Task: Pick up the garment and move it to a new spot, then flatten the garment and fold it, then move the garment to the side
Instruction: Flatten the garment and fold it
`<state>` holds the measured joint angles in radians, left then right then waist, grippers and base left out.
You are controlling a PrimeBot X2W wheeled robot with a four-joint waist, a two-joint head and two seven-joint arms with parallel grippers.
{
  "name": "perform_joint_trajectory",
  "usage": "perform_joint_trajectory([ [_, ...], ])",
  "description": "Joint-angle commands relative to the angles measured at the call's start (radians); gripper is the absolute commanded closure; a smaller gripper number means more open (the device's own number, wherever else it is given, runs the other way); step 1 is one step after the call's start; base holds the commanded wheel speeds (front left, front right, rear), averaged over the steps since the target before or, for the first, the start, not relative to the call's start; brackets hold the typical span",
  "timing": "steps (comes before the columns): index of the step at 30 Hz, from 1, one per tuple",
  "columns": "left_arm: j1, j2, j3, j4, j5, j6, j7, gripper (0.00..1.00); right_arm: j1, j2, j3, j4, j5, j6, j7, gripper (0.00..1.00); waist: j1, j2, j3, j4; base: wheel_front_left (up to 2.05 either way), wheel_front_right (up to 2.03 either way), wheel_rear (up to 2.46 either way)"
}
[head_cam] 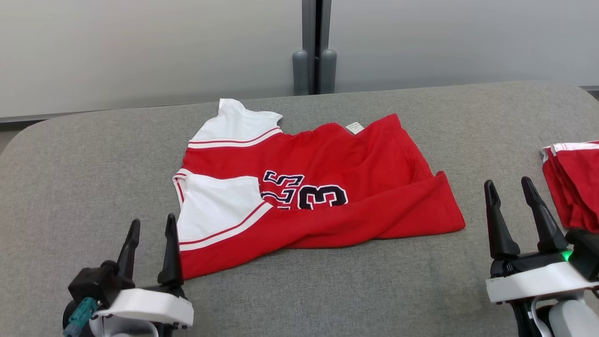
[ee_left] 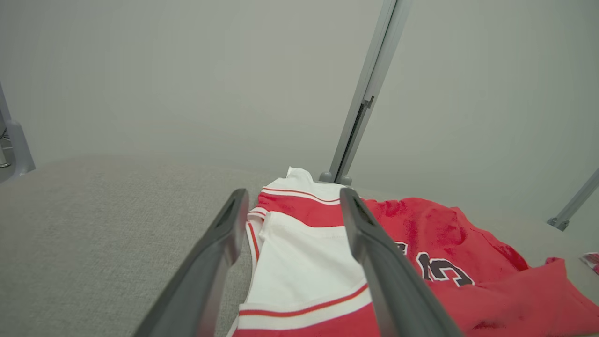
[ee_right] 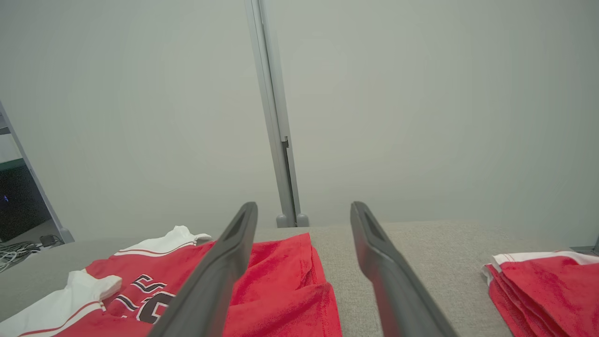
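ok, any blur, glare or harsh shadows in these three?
Head view: sharp, flat even light, only a faint shadow under the jersey; no glare. Left wrist view: left gripper soft, close to the lens. Right wrist view: right gripper likewise soft.

Even, soft light; faint shadows, sharp focus.

A grey fabric table point(head_cam: 327, 290) stands before pale wall panels point(head_cam: 140, 47) joined by a grey post point(head_cam: 314, 47), perhaps frosted glass.
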<state>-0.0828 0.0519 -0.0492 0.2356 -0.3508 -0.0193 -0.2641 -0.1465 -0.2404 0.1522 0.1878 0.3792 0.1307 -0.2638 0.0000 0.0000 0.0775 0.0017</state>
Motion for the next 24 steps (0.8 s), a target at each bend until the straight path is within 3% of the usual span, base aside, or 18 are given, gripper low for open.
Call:
perform_joint_trajectory([
  [1, 0.02, 0.003, 0.014, 0.039, 0.01, 0.008, 0.0, 0.0, 0.024, 0.016, -0.015, -0.01, -0.01, 0.0, -0.001, 0.0, 0.0, 0.0, -0.001, -0.003, 0.0, 0.0, 0.0],
  [11, -0.021, 0.001, -0.049, 0.258, 0.041, 0.059, 0.0, 0.0, 0.032, 0.032, -0.017, -0.009, -0.023, 0.0, -0.001, 0.0, 0.0, 0.0, 0.001, -0.022, 0.0, 0.0, 0.0],
  [18, -0.078, 0.001, -0.051, 0.414, 0.048, 0.135, 0.0, 0.0, 0.023, 0.038, -0.011, 0.023, -0.001, 0.0, -0.001, 0.0, 0.0, 0.0, 0.01, -0.035, 0.0, 0.0, 0.0],
  [24, -0.115, 0.001, -0.062, 0.524, 0.039, 0.142, 0.001, 0.0, 0.019, 0.036, -0.004, 0.032, 0.003, 0.0, -0.001, 0.0, 0.0, 0.0, 0.02, -0.046, 0.0, 0.0, 0.0],
])
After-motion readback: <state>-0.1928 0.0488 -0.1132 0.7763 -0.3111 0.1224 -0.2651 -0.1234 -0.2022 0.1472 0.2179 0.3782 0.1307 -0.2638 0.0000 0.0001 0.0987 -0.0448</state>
